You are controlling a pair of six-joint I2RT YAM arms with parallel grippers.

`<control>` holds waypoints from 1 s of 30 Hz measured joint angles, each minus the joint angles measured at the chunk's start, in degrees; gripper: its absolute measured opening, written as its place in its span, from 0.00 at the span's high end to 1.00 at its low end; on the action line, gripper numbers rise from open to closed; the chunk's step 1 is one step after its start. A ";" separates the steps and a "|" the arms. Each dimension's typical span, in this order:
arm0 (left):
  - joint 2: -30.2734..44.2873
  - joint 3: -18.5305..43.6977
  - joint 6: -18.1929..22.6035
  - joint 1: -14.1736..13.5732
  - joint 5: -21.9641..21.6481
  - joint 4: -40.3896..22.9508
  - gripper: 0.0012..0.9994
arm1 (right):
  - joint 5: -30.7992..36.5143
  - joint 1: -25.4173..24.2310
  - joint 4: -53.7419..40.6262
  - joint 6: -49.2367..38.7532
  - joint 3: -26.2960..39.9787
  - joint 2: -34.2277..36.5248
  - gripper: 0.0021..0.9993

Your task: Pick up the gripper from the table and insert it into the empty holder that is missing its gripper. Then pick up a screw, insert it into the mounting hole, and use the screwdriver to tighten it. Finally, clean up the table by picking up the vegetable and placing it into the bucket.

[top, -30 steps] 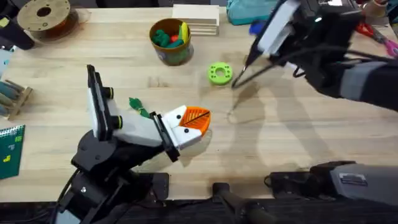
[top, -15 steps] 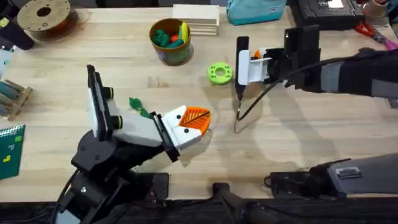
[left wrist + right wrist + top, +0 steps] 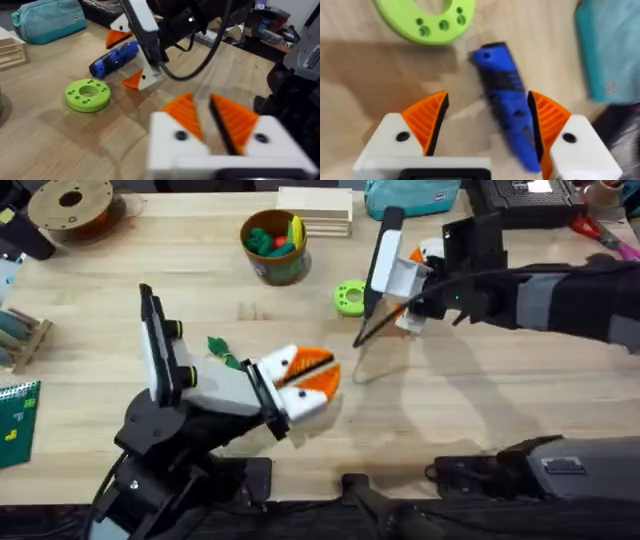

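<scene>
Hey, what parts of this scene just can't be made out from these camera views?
- Screwdriver: in the overhead view the right arm covers it; in the right wrist view it is blurred, its lower end beside the right finger.
- Bucket: overhead, its contents are too small to sort.
- Screw: too small to find in any view.

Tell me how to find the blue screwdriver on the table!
Start at the teal zipped fabric pouch at the far edge of the wooden table. Just in front of it lies the flat lime-green plastic ring with holes, and beside that ring is the stubby bright-blue cylindrical screwdriver, lying on its side. It is the only blue stick-shaped thing nearby.
</scene>
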 joint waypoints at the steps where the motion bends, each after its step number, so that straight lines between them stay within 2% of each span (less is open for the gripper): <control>1: 0.00 0.00 0.00 0.00 -0.02 0.00 0.62 | -0.01 0.17 -2.34 3.21 0.00 -0.94 0.07; 3: 0.00 0.00 -0.02 0.00 -0.08 0.00 0.31 | -0.03 0.34 -6.90 8.45 0.02 -2.81 0.07; 5: 0.00 0.00 -0.22 0.00 -0.10 0.00 0.06 | -0.03 0.38 -10.93 12.96 0.23 -4.64 0.07; 6: 0.00 0.00 -0.13 0.00 -0.10 0.00 0.03 | -0.03 0.38 -12.85 15.39 0.62 -5.67 0.07; 12: 0.00 -0.02 -0.13 0.00 -1.76 0.42 0.01 | -0.03 0.42 -19.97 26.73 4.55 -11.51 0.07; 16: 0.00 -0.10 -0.64 0.00 -4.96 4.46 0.01 | -0.03 0.42 -22.21 30.08 5.25 -14.71 0.06; 18: 0.00 1.00 -1.04 0.00 -7.58 3.22 0.01 | -0.03 0.42 -22.76 30.87 5.25 -15.63 0.07; 21: 0.24 6.76 -1.62 0.00 -12.33 -5.15 0.01 | -0.03 0.42 -22.75 31.59 5.25 -16.90 0.07; 25: 4.56 20.24 -1.87 0.00 -19.41 -20.80 0.01 | -0.03 0.42 -22.50 31.99 5.25 -18.37 0.06; 28: 12.19 32.38 -2.77 0.00 -27.53 -33.61 0.01 | -0.03 0.42 -22.50 32.07 5.25 -18.63 0.06; 30: 18.56 39.86 -4.92 0.00 -34.02 -42.41 0.01 | -0.03 0.42 -22.55 32.16 5.25 -18.62 0.06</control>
